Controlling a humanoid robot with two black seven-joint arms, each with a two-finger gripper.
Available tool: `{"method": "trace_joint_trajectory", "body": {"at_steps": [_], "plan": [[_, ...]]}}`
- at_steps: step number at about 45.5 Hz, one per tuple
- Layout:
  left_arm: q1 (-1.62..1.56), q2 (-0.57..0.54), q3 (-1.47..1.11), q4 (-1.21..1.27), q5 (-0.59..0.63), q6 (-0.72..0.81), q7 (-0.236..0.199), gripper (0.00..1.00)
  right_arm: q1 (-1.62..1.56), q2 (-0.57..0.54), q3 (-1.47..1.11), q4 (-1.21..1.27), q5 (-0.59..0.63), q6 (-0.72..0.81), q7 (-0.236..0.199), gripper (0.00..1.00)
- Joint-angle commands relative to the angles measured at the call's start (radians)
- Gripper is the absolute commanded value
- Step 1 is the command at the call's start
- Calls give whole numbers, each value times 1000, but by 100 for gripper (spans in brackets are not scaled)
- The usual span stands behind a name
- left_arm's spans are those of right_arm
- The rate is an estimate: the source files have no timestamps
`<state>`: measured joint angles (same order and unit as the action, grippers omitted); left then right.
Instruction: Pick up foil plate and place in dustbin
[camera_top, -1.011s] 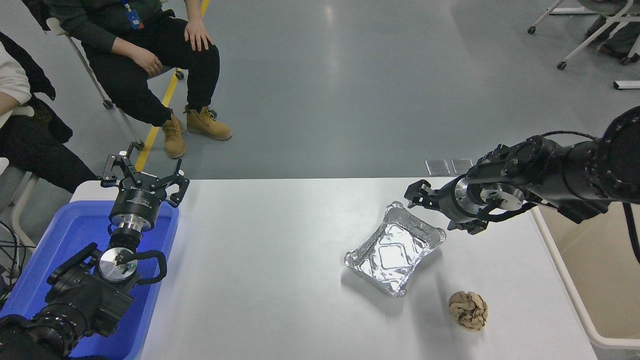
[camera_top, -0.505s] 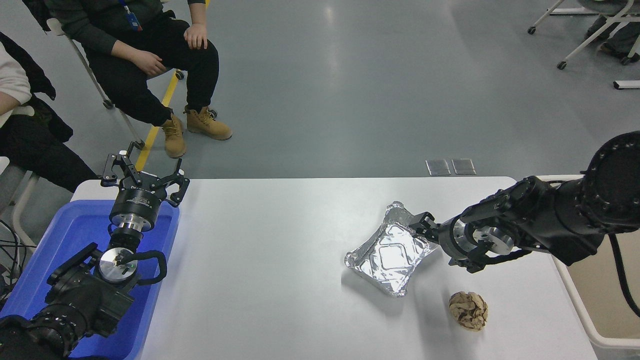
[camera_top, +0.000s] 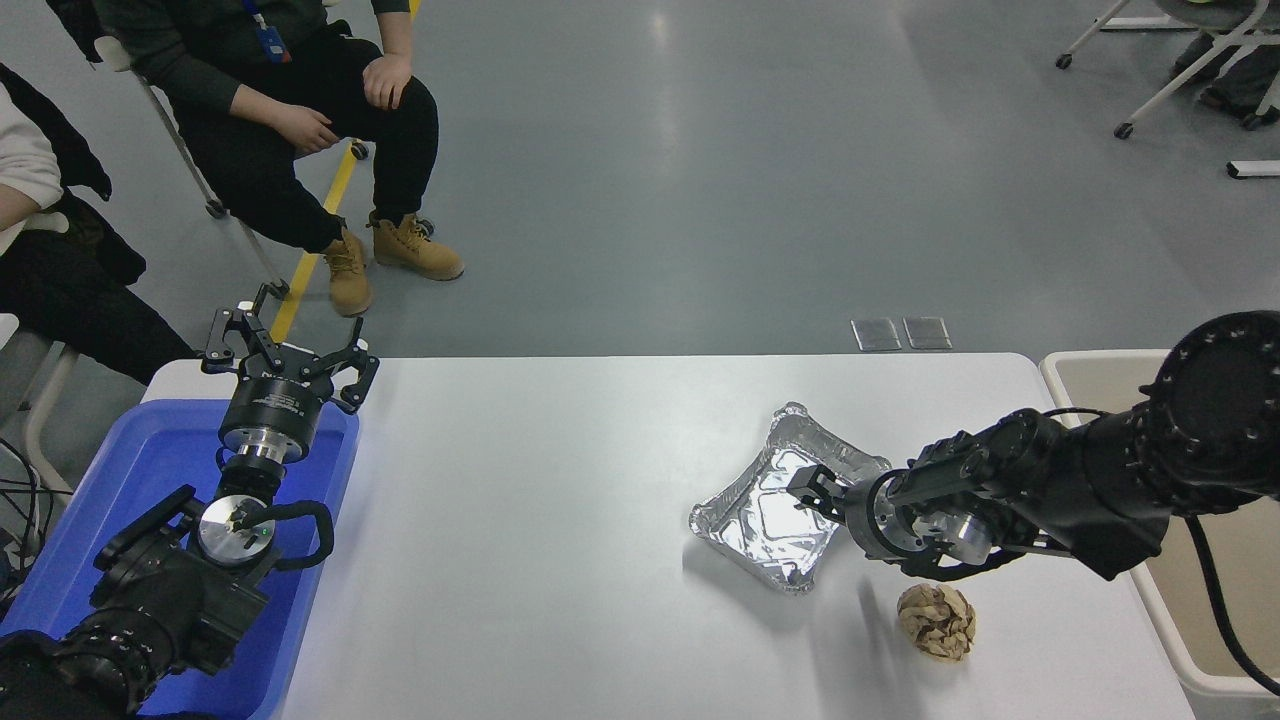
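The foil plate (camera_top: 765, 515), a shiny silver tray with a crinkled rim, lies flat on the white table (camera_top: 540, 480), right of centre. My right gripper (camera_top: 812, 492) reaches in from the right and sits low at the plate's right rim. It looks open, with one finger (camera_top: 803, 482) over the plate's inside; the other finger is hidden behind the wrist. The dustbin (camera_top: 1100, 358), beige with a thick rim, stands off the table's right end, partly hidden by my right arm. My left gripper (camera_top: 287, 352) is parked open at the lower left.
A crumpled tan paper ball (camera_top: 936, 620) lies just in front of my right wrist. A blue tub (camera_top: 120, 470) stands at the table's left end under my left arm. People sit on chairs beyond the table's far left corner (camera_top: 300, 120).
My right arm has come down and toward the camera, from above the plate's far right corner to its right rim. The plate and my left arm have not moved.
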<state>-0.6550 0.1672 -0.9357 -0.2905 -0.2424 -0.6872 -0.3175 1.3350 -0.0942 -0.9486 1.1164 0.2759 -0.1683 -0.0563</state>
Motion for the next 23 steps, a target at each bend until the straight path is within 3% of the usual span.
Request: {"method": "trace_joint_trajectory", "body": {"at_steps": [1,23], "plan": [[0,0,0,-1,0,0,0,99,-62,2,16,-27,-81,-79,1,97],[0,0,0,1,0,0,0,99,-126,22,22,-58,-84,-151,1,81]]}}
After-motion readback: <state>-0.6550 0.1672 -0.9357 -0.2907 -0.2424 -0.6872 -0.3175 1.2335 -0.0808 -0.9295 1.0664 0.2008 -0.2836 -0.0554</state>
